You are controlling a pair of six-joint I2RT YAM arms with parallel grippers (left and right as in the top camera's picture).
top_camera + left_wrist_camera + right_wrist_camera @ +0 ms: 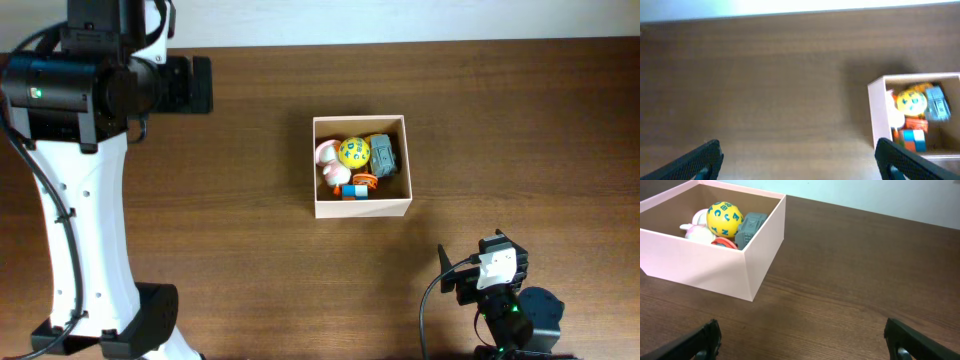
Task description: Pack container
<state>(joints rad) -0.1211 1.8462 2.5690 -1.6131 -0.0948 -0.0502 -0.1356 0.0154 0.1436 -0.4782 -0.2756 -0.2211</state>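
Nearest the front edge of the brown wooden table (520, 130), at its right corner, the right arm sits low. The right gripper (804, 342) is spread wide and grasps nothing: its dark fingertips (707, 339) show only in the bottom corners of the wrist view, with bare wood between them.

Farther in, about mid-table and slightly right of centre, stands the container (361, 208). It is a square, shallow, open-topped box with thin cream-white walls that look faintly pink from the right wrist camera, and a tan cardboard-coloured inside. It rests flat on the wood, well apart from both grippers.

Small toys are bunched together in it, mostly toward its far half. A cube (352, 191) with blue and orange faces lies closest to the front wall, and an orange ring (365, 181) lies just behind it. Beyond those sits a yellow ball (354, 152) with small markings, with a pink and white toy (327, 160) on its left and a grey toy (382, 155) on its right, touching it.

Farthest back, on the left side of the table, the white left arm reaches toward the rear edge. The left gripper (800, 165) is also released, its fingers far apart above bare wood, with the container off to one side.
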